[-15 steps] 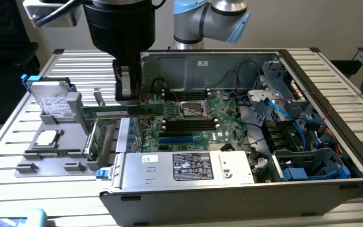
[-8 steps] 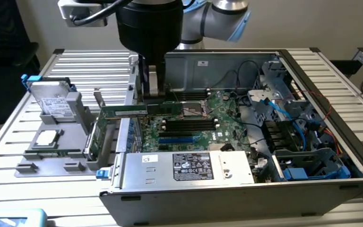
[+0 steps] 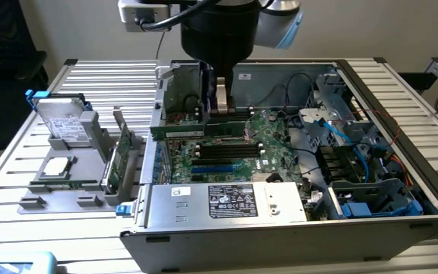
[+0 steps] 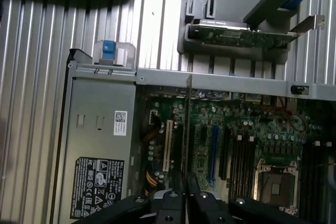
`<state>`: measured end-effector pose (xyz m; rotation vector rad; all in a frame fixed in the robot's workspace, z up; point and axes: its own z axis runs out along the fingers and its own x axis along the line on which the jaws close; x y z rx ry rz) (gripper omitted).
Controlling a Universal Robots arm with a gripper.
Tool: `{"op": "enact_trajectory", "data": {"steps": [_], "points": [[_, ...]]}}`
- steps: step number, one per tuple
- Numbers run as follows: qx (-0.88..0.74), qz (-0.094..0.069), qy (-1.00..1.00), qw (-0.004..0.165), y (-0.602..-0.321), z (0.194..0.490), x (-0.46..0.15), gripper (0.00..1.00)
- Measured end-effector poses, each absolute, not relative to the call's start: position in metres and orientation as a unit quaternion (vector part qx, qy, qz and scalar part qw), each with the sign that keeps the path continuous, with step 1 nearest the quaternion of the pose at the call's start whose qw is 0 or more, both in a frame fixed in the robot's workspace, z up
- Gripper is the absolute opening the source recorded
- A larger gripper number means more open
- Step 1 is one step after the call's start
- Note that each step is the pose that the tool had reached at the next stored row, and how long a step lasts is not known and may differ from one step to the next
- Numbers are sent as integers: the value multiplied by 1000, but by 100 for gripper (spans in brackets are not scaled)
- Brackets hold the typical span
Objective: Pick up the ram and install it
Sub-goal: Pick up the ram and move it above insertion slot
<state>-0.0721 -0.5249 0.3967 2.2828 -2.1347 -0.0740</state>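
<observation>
**A:** What is the pincer doing?

**B:** It is pressed together on the ram, pinching it by its upper edge. In the wrist view the two black fingers stand close on either side of the stick.

**A:** How does the ram look?

**B:** It is a long, narrow green board, held level with its long edge downward. It sticks out from the pincer on both sides, further toward the exterior view's left. Its chips and label are too small to tell. From the wrist it shows edge-on, as a thin dark line running away from the fingers.

**A:** Where is it?

**B:** It is inside the open computer case, over the green motherboard. The black memory slots lie just below the pincer, and the ram is not seated in them.

**A:** And further out from the pincer?

**B:** The grey power supply, with its black label, sits at the case wall beyond the slots. Outside the case, toward the exterior view's left, a grey holder stands on the slatted metal tabletop. The holder carries an upright expansion card near the case. A hard drive sits on it further away from the pincer.
</observation>
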Motion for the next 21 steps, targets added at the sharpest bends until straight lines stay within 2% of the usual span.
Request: {"op": "enact_trajectory", "data": {"steps": [21], "points": [[729,-18,-684,10,-480,385,-12,13]]}}
